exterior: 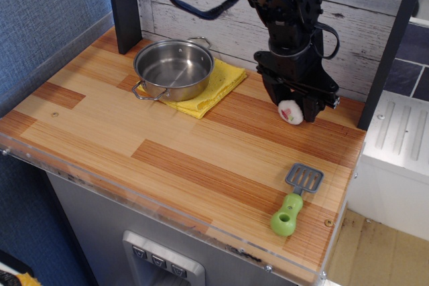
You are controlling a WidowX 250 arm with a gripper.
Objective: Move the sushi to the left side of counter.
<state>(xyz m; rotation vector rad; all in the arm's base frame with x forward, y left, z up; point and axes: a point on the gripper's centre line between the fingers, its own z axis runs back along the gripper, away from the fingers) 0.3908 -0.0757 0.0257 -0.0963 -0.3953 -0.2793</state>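
I see the sushi (290,112) sitting between my 2 fingers (271,92); whether they clamp it, I can't tell.

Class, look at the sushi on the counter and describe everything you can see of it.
The sushi is a small toy maki roll. Only its white rice face with a pink-red centre shows, turned toward the camera; the rest is hidden behind the black claw, whose fingers stand on either side of it. Whether they already press on it cannot be told. It sits at the back right of the wooden counter, near the plank wall, apart from the spatula and the pot.
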